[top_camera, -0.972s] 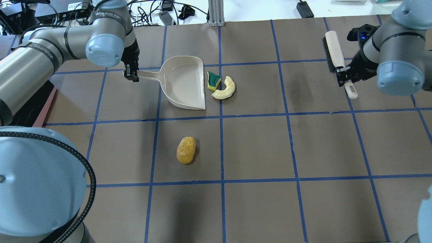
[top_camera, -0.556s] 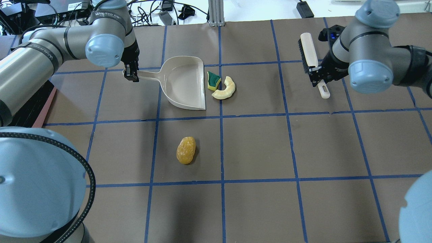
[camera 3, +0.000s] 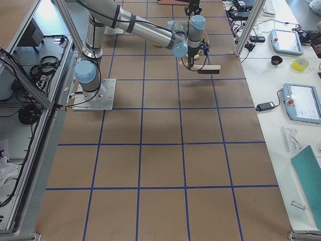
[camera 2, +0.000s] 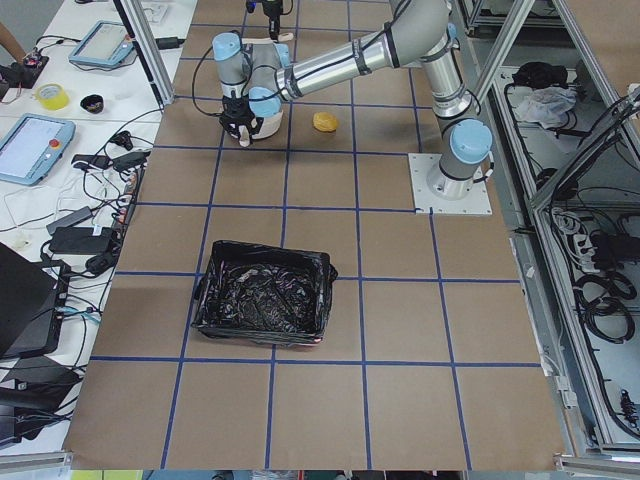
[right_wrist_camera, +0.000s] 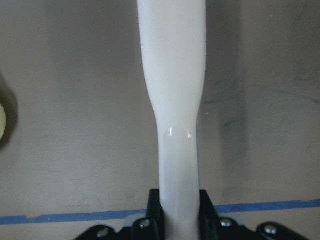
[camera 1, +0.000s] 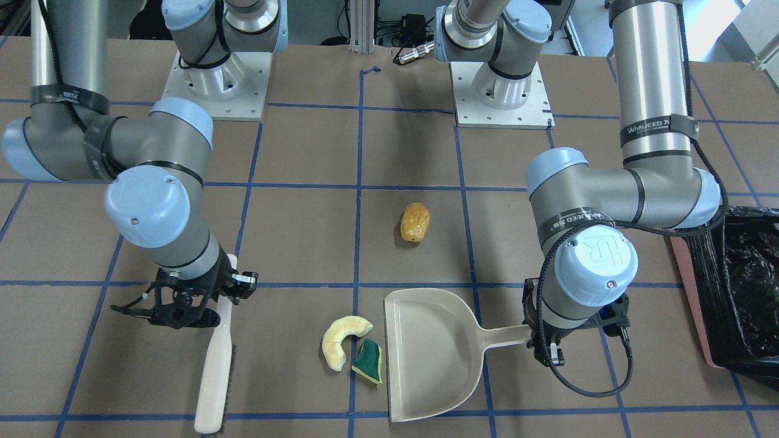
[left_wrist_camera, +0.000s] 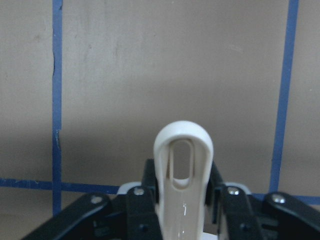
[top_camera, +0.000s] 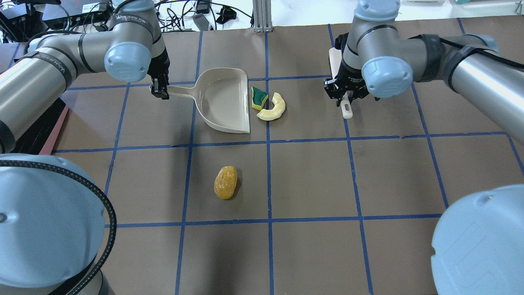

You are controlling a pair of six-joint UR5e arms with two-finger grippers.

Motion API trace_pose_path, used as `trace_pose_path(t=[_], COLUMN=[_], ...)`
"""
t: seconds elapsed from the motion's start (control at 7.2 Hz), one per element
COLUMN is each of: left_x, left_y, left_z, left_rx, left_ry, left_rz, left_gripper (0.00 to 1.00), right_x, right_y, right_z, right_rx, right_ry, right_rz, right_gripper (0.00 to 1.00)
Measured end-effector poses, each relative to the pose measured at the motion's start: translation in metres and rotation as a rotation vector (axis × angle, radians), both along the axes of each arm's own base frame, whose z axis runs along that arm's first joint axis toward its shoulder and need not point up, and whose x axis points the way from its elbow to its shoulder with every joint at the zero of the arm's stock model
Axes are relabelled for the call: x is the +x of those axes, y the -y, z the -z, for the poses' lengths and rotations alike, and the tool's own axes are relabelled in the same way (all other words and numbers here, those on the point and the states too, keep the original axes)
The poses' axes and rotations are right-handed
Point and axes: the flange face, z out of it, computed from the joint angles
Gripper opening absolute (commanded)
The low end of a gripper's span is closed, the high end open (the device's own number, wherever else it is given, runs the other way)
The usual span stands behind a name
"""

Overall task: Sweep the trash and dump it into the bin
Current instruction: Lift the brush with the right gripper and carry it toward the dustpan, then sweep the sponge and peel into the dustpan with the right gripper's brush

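Though the left end effector (top_camera: 159, 91) is clamped on the dustpan (top_camera: 223, 100) and the right end effector (top_camera: 346, 92) on the brush (camera 1: 214, 371), nothing's swept yet imo: crescent (top_camera: 273, 108), sponge wedge (top_camera: 258, 98) and amber oval (top_camera: 225, 182) all lie on the worktop (top_camera: 311, 180), bin (camera 2: 265, 295) well apart.

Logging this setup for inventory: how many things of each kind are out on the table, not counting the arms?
3 trash pieces: crescent, sponge wedge, amber lump
1 dustpan
1 brush
1 bin
Total: 6

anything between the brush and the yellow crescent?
No. The stretch from brush to yellow crescent is bare table, shown in the front-facing and overhead views.
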Motion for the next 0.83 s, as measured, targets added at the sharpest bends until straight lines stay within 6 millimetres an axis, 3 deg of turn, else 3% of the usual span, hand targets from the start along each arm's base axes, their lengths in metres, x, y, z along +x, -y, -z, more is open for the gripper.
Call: trace_pose_path(t=[0.56,0.83], left_x=[-0.002,-0.008], left_y=[0.0,-0.001], left_z=[0.0,0.001], left_rx=[-0.003,-0.002], left_ry=[-0.001,-0.002], left_rz=[0.002,0.008], left_gripper=[0.0,0.0], right_x=[0.1,0.13], right_y=[-0.035,-0.044], right_z=[0.013,0.028], right_rx=[0.037,0.047], right_ry=[0.041,0.049], right_rz=[0.014,0.015], right_gripper=[0.0,0.0])
